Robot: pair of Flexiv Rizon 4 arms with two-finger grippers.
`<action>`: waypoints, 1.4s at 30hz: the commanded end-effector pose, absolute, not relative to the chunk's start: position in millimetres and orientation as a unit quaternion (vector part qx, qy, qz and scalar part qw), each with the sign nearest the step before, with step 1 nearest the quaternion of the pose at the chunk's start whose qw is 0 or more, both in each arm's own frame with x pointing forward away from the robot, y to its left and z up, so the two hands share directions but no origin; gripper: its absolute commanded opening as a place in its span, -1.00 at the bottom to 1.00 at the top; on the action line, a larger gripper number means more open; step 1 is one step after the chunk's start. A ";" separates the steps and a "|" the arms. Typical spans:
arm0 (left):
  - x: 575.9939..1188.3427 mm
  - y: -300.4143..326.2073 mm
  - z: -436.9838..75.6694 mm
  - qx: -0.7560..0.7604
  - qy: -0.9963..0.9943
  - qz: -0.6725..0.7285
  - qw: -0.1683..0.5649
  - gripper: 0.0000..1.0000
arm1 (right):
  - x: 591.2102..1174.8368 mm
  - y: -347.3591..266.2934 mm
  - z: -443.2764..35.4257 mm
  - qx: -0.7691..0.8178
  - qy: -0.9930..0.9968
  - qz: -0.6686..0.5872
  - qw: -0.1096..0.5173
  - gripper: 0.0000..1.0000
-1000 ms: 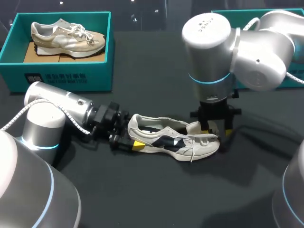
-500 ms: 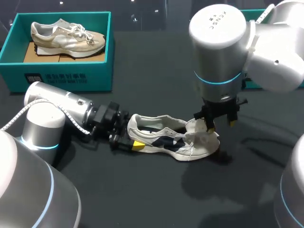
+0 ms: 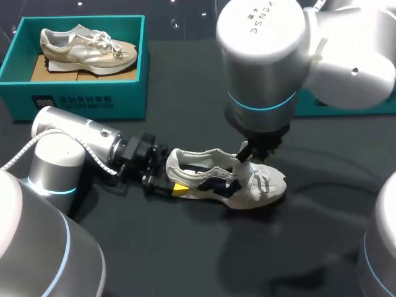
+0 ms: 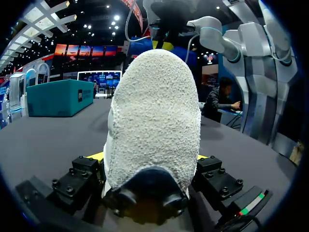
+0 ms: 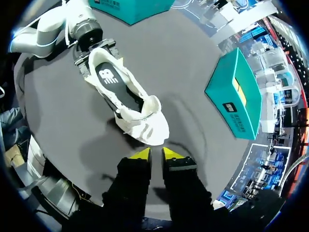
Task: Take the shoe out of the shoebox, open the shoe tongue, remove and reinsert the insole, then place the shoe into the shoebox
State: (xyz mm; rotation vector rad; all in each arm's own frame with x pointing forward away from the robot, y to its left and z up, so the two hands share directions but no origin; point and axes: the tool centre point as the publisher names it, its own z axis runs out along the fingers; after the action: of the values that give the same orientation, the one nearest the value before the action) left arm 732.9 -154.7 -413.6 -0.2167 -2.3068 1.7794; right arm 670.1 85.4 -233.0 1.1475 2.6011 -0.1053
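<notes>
While left jaws pinch the cream mesh sneaker [image 3: 261, 185] by its heel, tongue-opening looks done; right jaws, closed and empty at its 2 o'clock, must next spread for the black insole [image 5: 110, 79].

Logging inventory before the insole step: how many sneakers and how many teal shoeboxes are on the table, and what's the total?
Sneakers: 2 (loose sneaker, boxed sneaker)
Teal shoeboxes: 2 (left shoebox, right shoebox)
Total: 4
</notes>
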 end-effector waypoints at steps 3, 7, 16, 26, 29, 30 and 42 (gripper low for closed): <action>735.0 -154.0 -416.9 -0.073 -0.785 0.605 0.110 -1.00 | 666.5 127.5 -233.9 0.161 0.984 -0.024 0.072 -1.00; 735.0 -154.0 -416.9 -0.073 -0.785 0.605 0.110 -1.00 | 666.5 127.5 -233.9 0.161 0.984 -0.024 0.072 -1.00; 735.0 -154.0 -416.9 -0.073 -0.785 0.605 0.110 -1.00 | 659.5 153.9 -241.5 0.067 0.994 -0.040 0.078 -1.00; 735.0 -154.0 -416.9 -0.073 -0.785 0.605 0.110 -1.00 | 667.4 192.9 -262.1 -0.024 0.997 -0.033 0.067 -1.00; 735.0 -154.0 -416.9 -0.073 -0.785 0.605 0.110 -1.00 | 675.3 199.7 -260.0 -0.026 0.997 -0.024 0.072 -1.00; 735.0 -154.0 -416.9 -0.073 -0.785 0.605 0.110 -1.00 | 676.8 201.1 -258.9 -0.026 0.997 -0.022 0.074 -1.00; 735.0 -154.0 -416.9 -0.073 -0.785 0.605 0.110 -1.00 | 683.3 206.0 -255.0 0.011 0.997 -0.030 0.075 -1.00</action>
State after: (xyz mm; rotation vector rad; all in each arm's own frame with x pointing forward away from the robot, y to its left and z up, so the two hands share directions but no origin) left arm 732.9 -154.7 -413.6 -0.2170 -2.3062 1.7798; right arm 683.4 202.6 -254.2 0.0302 2.9904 -0.0800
